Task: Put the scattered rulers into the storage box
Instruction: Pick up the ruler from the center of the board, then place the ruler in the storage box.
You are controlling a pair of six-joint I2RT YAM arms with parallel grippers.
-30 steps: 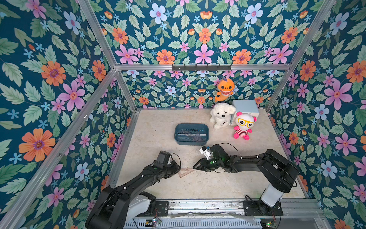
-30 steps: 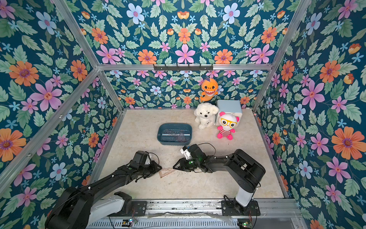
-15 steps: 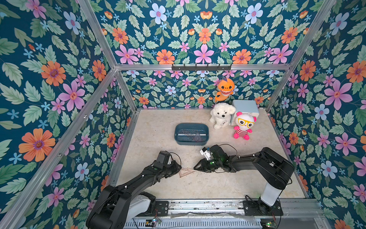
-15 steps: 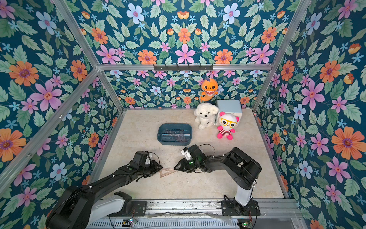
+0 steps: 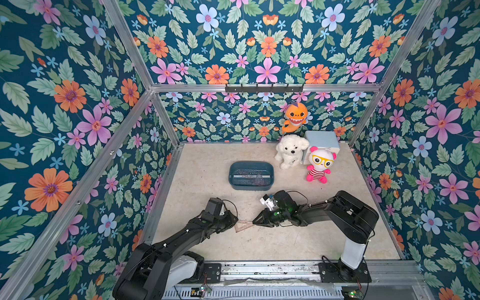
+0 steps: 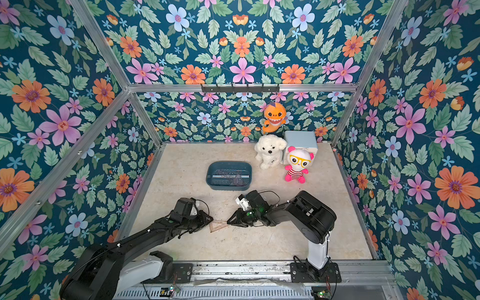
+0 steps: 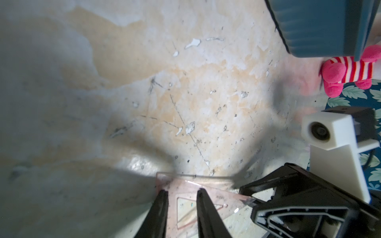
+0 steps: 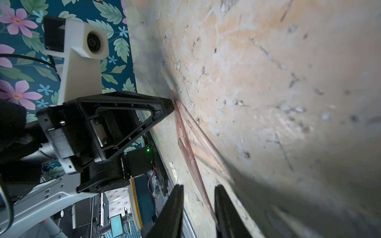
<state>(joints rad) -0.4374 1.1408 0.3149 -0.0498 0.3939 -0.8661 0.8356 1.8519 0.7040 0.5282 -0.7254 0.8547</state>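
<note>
One set square [image 5: 242,225] flanked by two jaws, both narrowly spread, one storage box [image 5: 250,187], three plush toys [image 5: 291,154], scuffed counter [image 5: 285,241], floral walls [image 5: 259,52].

Nothing legible is showing in any view.
Faint print is sitting on the set square [image 7: 222,198], and small white lettering is running along a black base plate [image 8: 152,146]; both are too blurred to read.

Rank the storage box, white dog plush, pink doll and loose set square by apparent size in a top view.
storage box
white dog plush and pink doll: too alike to rank
set square, smallest
</note>
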